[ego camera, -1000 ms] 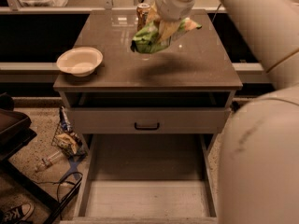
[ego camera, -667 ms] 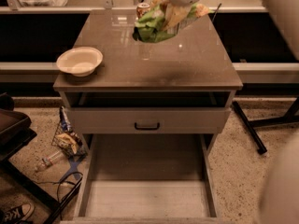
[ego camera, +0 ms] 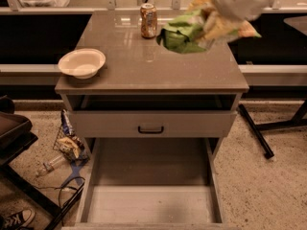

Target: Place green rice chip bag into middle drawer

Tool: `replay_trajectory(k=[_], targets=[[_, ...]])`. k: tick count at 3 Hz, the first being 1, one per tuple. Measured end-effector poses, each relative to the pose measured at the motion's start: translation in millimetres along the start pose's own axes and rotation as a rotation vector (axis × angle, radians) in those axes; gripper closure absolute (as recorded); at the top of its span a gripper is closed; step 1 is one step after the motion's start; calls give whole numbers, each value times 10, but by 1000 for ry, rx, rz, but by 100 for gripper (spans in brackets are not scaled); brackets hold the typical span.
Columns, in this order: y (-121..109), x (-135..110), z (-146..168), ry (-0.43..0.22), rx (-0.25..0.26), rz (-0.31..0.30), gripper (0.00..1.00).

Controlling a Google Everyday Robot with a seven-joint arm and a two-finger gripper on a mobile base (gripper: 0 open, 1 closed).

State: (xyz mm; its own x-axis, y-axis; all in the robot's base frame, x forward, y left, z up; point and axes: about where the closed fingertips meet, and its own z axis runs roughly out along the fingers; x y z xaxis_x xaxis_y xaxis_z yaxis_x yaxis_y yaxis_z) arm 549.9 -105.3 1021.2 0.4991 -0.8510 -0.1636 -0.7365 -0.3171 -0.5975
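Observation:
The green rice chip bag [ego camera: 184,35], glossy green with cream-yellow and orange patches, hangs crumpled in the air above the back right of the countertop. My gripper [ego camera: 221,19] is at the top right, shut on the bag's right end, with the white arm above it. The middle drawer [ego camera: 151,205] is pulled wide open below the cabinet, its pale floor bare between thin grey side walls. It lies well below and in front of the bag.
An orange-brown can [ego camera: 148,20] stands at the back of the countertop, just left of the bag. A white bowl [ego camera: 81,62] sits at the left edge. The upper drawer front has a black handle [ego camera: 151,129]. Litter [ego camera: 69,145] lies on the floor at left and black stand legs [ego camera: 255,131] at right.
The gripper and bag have moved to the right over the countertop, uncovering the can. The bulky white arm has left the right side of the view.

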Motion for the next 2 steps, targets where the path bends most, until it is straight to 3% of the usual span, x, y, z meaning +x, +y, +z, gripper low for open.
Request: replay_trajectory(k=[1,2], targets=[[540,142,-131,-62,40,118,100],[1159,403,-480,-94,96,266,100]])
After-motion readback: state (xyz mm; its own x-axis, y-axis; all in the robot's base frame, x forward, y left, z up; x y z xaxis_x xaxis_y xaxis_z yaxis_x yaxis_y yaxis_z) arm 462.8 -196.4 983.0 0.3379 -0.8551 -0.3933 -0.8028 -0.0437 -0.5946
